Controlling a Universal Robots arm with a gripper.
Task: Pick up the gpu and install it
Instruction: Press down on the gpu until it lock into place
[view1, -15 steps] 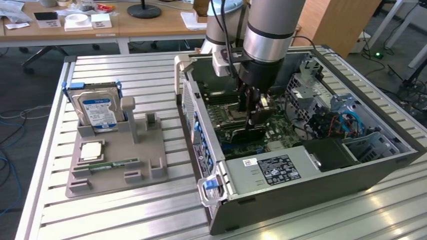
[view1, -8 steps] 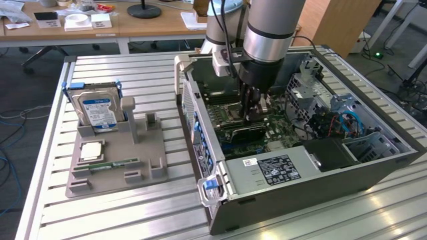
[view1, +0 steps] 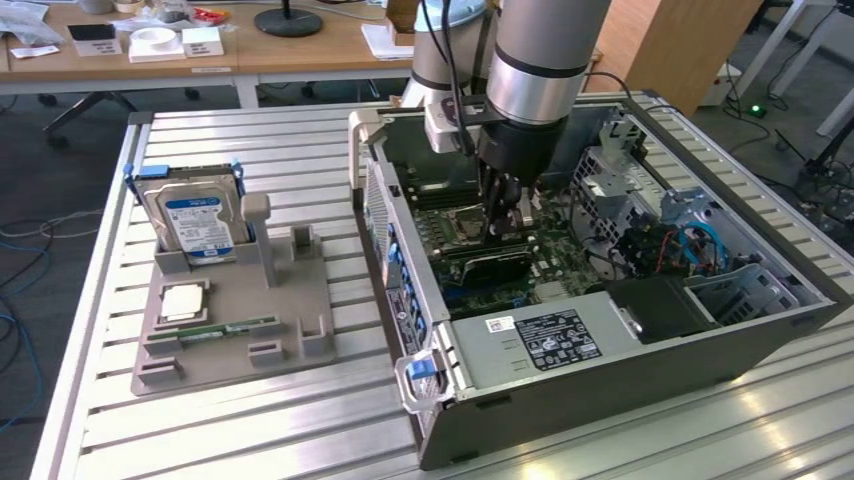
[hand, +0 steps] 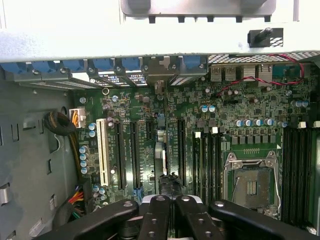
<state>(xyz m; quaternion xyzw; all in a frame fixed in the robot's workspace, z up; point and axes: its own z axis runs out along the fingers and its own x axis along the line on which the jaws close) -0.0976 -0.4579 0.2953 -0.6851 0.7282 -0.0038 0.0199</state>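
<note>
The gpu (view1: 491, 264) stands on edge on the motherboard inside the open computer case (view1: 747, 340), as a dark card just below my gripper (view1: 505, 232). In the wrist view the gpu (hand: 160, 152) appears edge-on as a thin pale strip among the long expansion slots. There my gripper (hand: 169, 184) is shut, its fingertips meeting right over the card's upper edge. They do not pinch the card; I cannot tell whether they rest on it.
The empty CPU socket (hand: 252, 182) and memory slots lie beside the card. A power supply (view1: 547, 335) and drive cages (view1: 627, 170) crowd the case. On the exterior view's left, a grey holder tray (view1: 300, 330) carries a hard drive (view1: 194, 220), a processor (view1: 183, 300) and a memory stick (view1: 214, 330).
</note>
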